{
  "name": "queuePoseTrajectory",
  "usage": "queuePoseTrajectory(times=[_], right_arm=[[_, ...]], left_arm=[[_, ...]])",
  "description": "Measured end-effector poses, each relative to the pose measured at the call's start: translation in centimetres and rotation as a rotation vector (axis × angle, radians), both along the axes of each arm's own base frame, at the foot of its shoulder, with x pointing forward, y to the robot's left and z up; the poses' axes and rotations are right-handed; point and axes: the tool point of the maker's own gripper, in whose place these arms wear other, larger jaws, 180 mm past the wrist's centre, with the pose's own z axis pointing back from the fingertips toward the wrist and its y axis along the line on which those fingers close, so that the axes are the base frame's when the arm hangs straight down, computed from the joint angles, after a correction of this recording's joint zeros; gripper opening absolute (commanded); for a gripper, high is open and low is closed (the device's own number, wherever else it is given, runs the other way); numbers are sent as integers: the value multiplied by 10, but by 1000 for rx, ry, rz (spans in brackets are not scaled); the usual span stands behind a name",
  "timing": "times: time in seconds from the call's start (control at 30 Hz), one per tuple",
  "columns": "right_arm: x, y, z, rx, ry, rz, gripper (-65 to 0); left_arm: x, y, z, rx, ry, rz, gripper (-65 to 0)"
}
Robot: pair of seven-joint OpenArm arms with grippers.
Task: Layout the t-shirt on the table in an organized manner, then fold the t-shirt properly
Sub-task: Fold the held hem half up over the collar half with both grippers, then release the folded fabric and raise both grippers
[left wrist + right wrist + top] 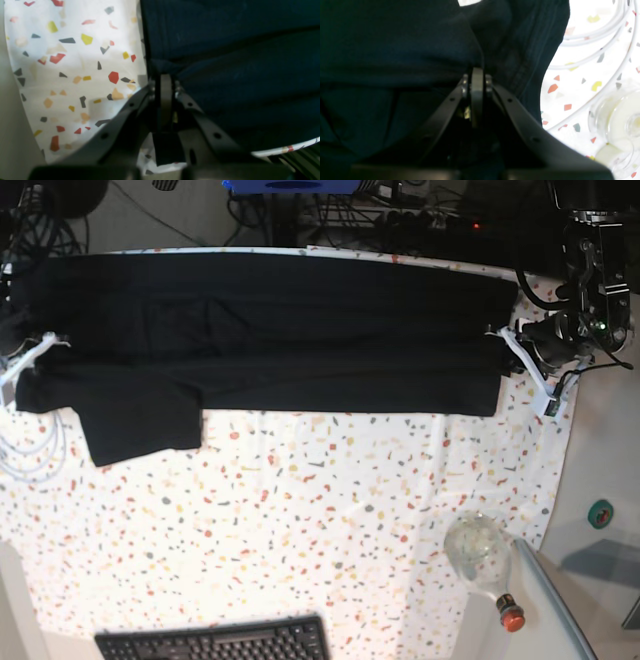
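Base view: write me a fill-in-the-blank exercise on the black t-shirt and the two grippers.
1. The plain black cloth t-shirt lies stretched across the far part of the white flecked ____.
2. The left gripper is shut on the t-shirt's ____.
3. The right gripper is ____ on the t-shirt.
4. A clear round glass bottle with a ____ cap lies near the black keyboard.

Missing words: table; edge; shut; red
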Motion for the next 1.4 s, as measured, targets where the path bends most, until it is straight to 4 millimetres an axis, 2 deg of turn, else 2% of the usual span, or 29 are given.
queuePoseTrajectory(times=[0.07,0.1,0.2,0.27,0.37,0.5,0.57,0.67,0.7,0.77,0.8,0.83,0.87,0.9,1.0,1.07,1.17,1.2,1.27,1.33,1.4], right_arm=[[-1,0,-1,-1,3,-2,-650],[-1,0,-1,-1,4,-2,-612],[-4,-3,-2,-7,9,-8,-378],[-8,-10,0,-9,5,-36,-297],[-11,-23,4,-14,-11,-92,-281],[-4,-22,16,-13,-59,-110,-281],[1,-23,24,-11,-90,-128,-281],[4,-33,35,-27,-124,-155,-287],[5,-36,38,-34,-131,-158,-311],[15,-36,43,-32,-150,-160,-426],[23,-36,45,-19,-164,-165,-519],[32,-36,45,-5,-176,-172,-632],[40,-35,43,7,-183,-175,-650],[45,-31,41,13,-181,-166,-650],[46,-18,30,33,-147,-134,-650],[43,-8,18,40,-109,-107,-650],[48,4,-2,98,-65,-112,-650],[51,2,-8,116,-51,-129,-650],[50,-12,-15,118,-23,-154,-650],[42,-33,-21,91,11,-193,-650],[39,-46,-26,77,8,-214,-650]], left_arm=[[0,0,0,0,-1,0,-650],[0,0,1,0,-2,-1,-650],[1,2,1,3,-4,5,-650],[-6,5,-1,12,42,7,-647],[-11,4,0,28,66,-3,-485],[1,-1,17,36,2,-21,-270],[3,6,31,45,-39,0,-209],[5,31,56,98,-102,56,-150],[7,36,63,108,-122,72,-150],[10,39,71,112,-149,82,-204],[10,34,69,98,-152,88,-281],[9,27,64,74,-153,98,-413],[6,16,57,40,-144,107,-578],[1,4,49,1,-131,118,-650],[-19,-15,30,-54,-79,130,-650],[-29,-12,24,-33,-49,131,-650],[-34,-13,15,-33,-19,114,-650],[-35,-16,9,-51,-8,120,-650],[-46,-14,-10,-43,54,130,-650],[-59,0,-25,23,107,137,-650],[-65,10,-36,56,109,150,-650]])
